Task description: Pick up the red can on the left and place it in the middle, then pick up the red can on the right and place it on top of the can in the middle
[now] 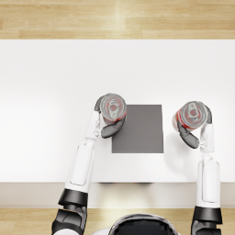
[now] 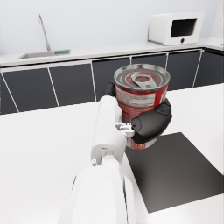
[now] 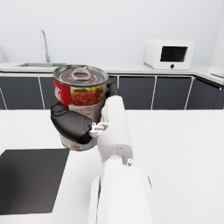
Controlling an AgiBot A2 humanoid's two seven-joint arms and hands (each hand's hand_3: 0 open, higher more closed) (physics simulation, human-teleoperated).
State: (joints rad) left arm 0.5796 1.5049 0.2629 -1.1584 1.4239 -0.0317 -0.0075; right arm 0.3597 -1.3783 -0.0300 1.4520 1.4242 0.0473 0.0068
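Each hand [image 1: 111, 125] [image 1: 189, 133] grips a red can [image 1: 112, 108] [image 1: 190, 114] — both upright.

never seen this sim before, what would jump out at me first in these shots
Two red cans catch the eye: the left hand grips the left red can at the left edge of the dark grey mat, and the right hand grips the right red can to the mat's right, above the white table.
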